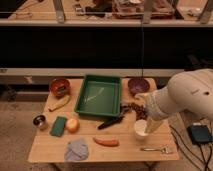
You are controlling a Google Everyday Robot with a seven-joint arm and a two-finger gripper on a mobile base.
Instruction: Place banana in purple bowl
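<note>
Gripper (143,100) toward the desk's right edge, banana (59,103) near the left edge.
The gripper hangs just in front of the purple bowl (138,85) by the far right corner; it is open. The banana lies beside the red bowl (60,86).

**My arm at the right, the banana at the left**

My gripper (141,101) hangs over the right part of the table (125,151), just in front of the purple bowl (138,85) and close to the white cup (141,129). My white arm covers the middle of the table's right edge. The banana (59,103) lies near the left edge, just in front of the red-orange bowl (60,86). The green tray (100,95) sits between the banana and the purple bowl. A carrot (106,142) lies near the front.
</note>
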